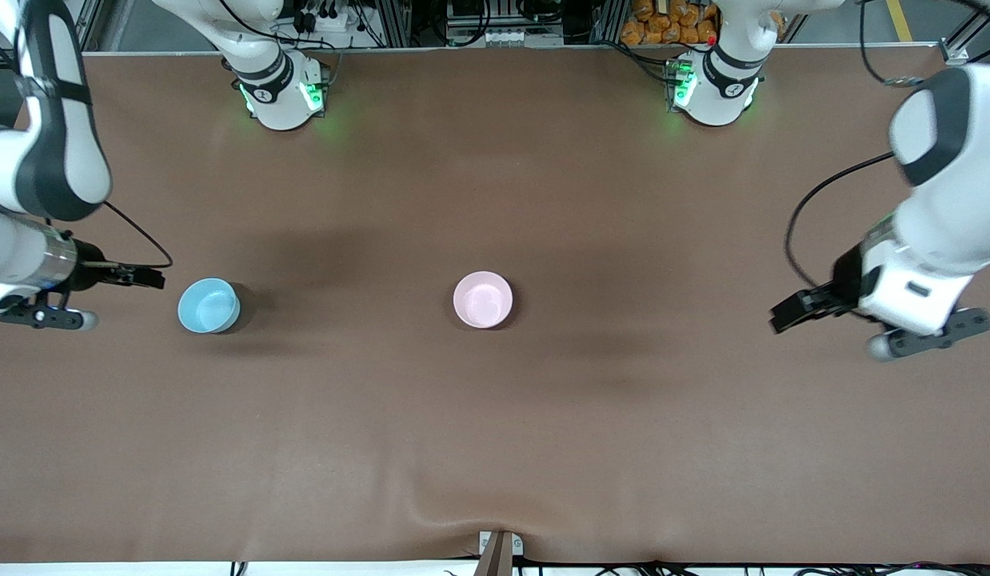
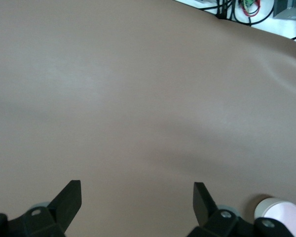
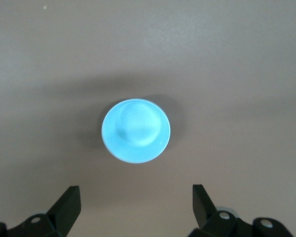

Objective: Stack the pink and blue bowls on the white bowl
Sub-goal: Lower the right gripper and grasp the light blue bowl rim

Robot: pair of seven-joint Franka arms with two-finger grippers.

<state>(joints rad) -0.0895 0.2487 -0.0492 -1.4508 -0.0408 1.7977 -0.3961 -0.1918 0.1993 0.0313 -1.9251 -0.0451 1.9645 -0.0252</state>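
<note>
Bowls stand upright and well apart on the brown table (image 1: 495,448), both the same distance from the front camera. In the front view, the pink bowl (image 1: 483,299) sits near the middle of the table. The blue bowl (image 1: 209,305) lies at nine o'clock from it, toward the right arm's end. A white bowl shows in none of the views.

The right gripper (image 1: 143,276) hangs over the table at nine o'clock from the blue bowl, close to it but not touching. Its fingers stand wide apart and hold nothing. In the right wrist view the blue bowl (image 3: 135,130) shows round and whole at twelve o'clock from the spread fingertips (image 3: 69,200), with bare table between bowl and fingers.

The left gripper (image 1: 791,310) hangs over the left arm's end of the table, at three o'clock from the pink bowl and well apart from it. Its fingers are also spread wide and empty. The left wrist view shows mostly bare table; the pink bowl (image 2: 281,215) peeks in at the picture's edge, beside one finger (image 2: 202,200).
</note>
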